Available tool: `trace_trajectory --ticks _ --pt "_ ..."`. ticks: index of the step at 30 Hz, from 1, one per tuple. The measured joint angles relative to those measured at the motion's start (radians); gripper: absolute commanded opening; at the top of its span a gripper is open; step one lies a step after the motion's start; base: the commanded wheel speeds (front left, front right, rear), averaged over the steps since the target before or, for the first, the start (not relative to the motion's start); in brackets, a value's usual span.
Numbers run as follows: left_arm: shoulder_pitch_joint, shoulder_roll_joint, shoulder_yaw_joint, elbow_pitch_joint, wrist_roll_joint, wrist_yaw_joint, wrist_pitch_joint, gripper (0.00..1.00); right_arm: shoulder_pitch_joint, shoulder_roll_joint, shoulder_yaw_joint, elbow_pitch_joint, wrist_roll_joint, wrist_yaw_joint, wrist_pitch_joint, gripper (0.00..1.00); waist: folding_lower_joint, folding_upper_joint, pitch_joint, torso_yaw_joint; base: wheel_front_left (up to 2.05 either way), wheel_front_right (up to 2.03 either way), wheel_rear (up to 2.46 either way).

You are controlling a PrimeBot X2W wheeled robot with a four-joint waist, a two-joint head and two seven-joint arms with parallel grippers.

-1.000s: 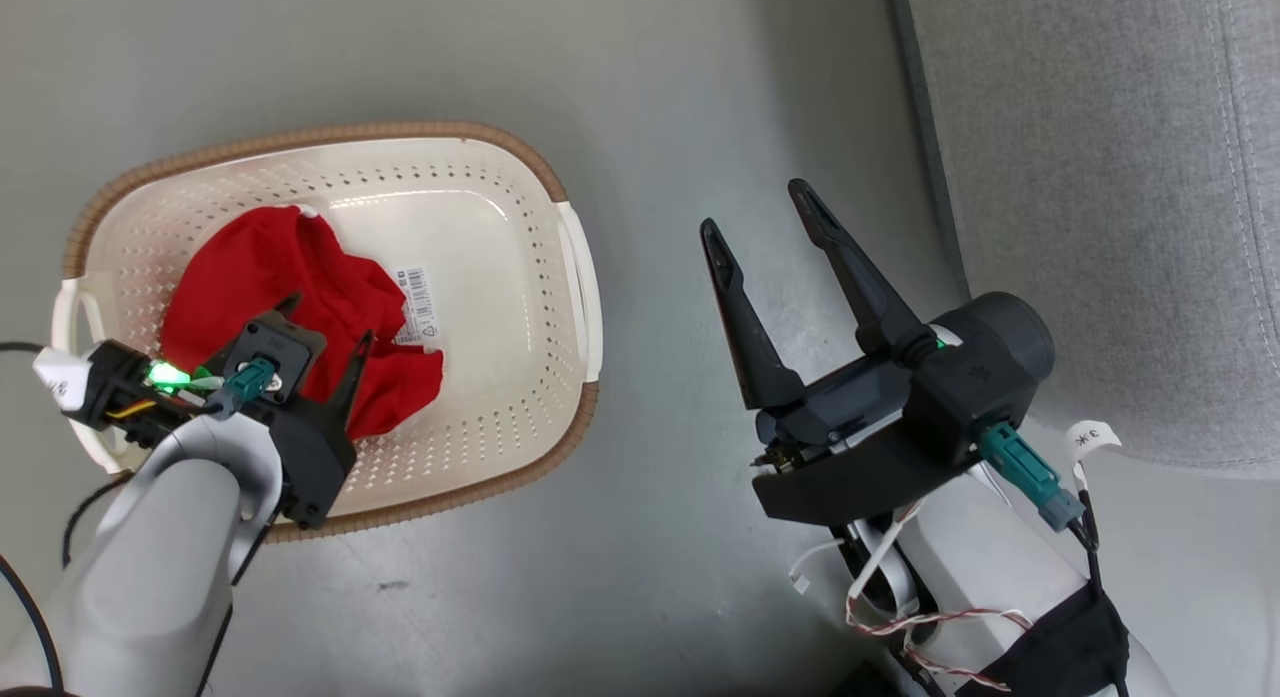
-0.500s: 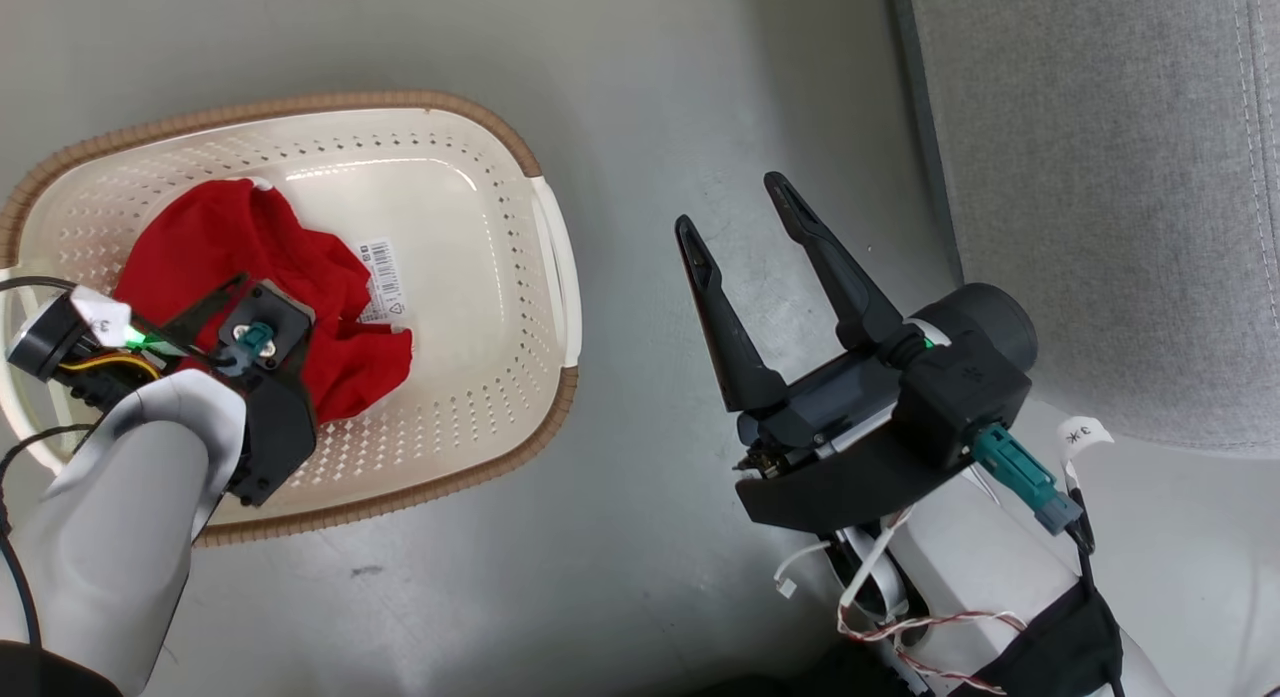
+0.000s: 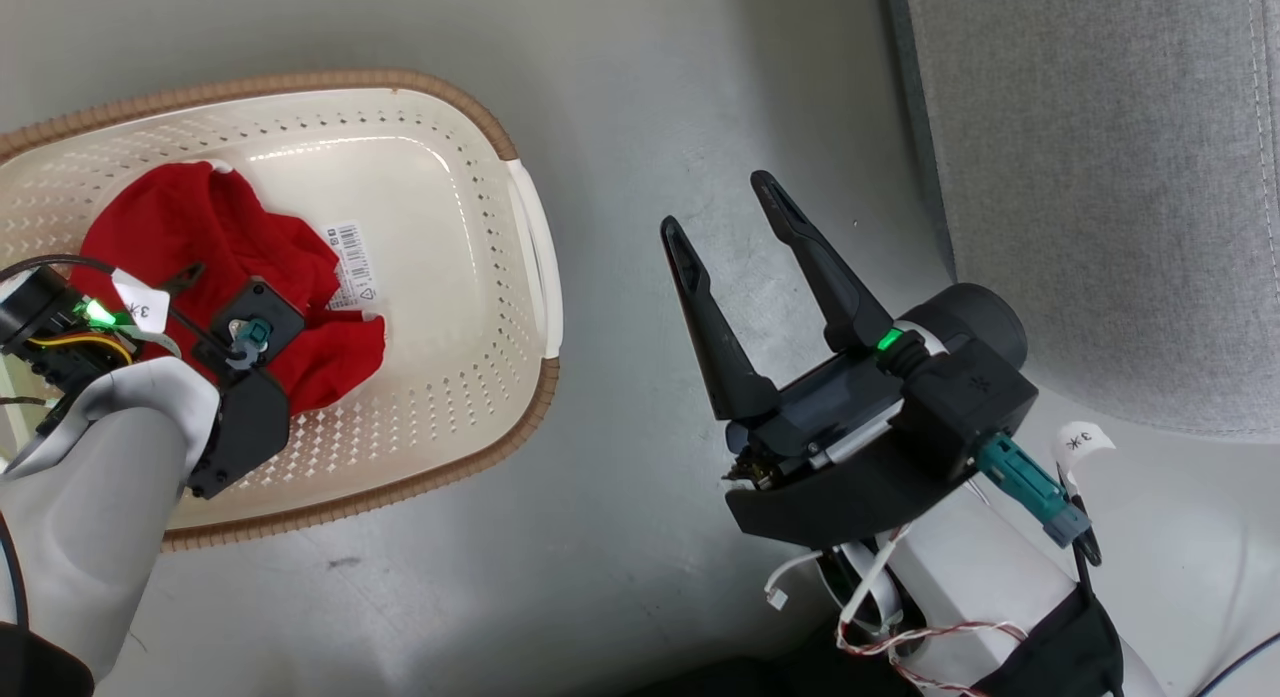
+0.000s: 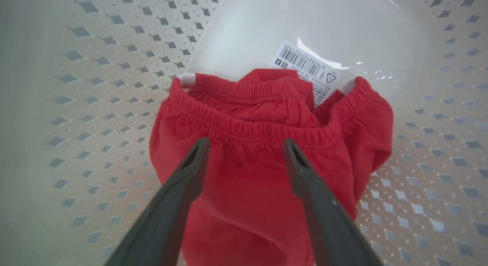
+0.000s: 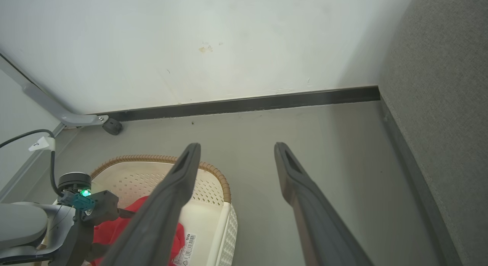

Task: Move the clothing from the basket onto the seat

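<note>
One crumpled red garment (image 3: 250,267) with an elastic waistband lies in the left part of the cream perforated basket (image 3: 440,102); part of its base is bare. My left gripper (image 4: 246,142) points down into the basket, open, its fingertips straddling the red garment (image 4: 263,174) just below the waistband. I cannot tell whether they touch the fabric. My right gripper (image 3: 718,205) hangs open and empty over the floor between the basket and the grey sofa (image 3: 1100,177). The right wrist view looks past the right gripper (image 5: 236,145) at the basket (image 5: 152,159) and the sofa's side (image 5: 438,86).
A barcode sticker (image 4: 305,63) lies on the basket's base beside the garment. Grey floor (image 3: 640,537) separates basket and sofa. A white wall with a dark baseboard (image 5: 248,103) stands beyond, and a grey frame leg with a caster (image 5: 112,126) is at its left.
The head camera has shifted a little. My left wrist has tipped downward and come over the red garment inside the basket. The right gripper stays open.
</note>
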Motion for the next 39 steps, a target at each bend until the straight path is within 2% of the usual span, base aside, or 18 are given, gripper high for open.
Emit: trace_trajectory --ticks 32,33,34,35,39 --pt "-0.137 0.060 -0.034 0.140 0.074 0.007 -0.001 1.00 0.020 0.001 0.055 -0.096 0.042 0.000 0.000 1.00 0.0000 0.0000 0.126 -0.064 0.00 0.00 0.00" --pt "-0.137 0.059 -0.034 0.144 0.074 0.007 -0.003 0.63 0.020 0.001 0.055 -0.096 0.042 0.000 0.000 1.00 0.0000 0.0000 0.127 -0.066 0.00 0.00 0.00" --pt "-0.137 0.057 -0.036 0.151 0.074 0.007 -0.008 0.34 0.020 0.001 0.054 -0.096 0.046 0.000 0.000 1.00 0.0000 0.0000 0.129 -0.069 0.00 0.00 0.00" --pt "-0.137 0.056 -0.037 0.155 0.074 0.007 -0.011 0.00 0.020 0.001 0.053 -0.096 0.047 0.000 0.000 1.00 0.0000 0.0000 0.129 -0.070 0.00 0.00 0.00" --pt "-0.137 0.043 -0.040 0.171 0.074 0.007 -0.034 0.00 0.019 0.002 0.042 -0.088 0.050 0.000 0.000 1.00 0.0000 0.0000 0.120 -0.071 0.00 0.00 0.00"
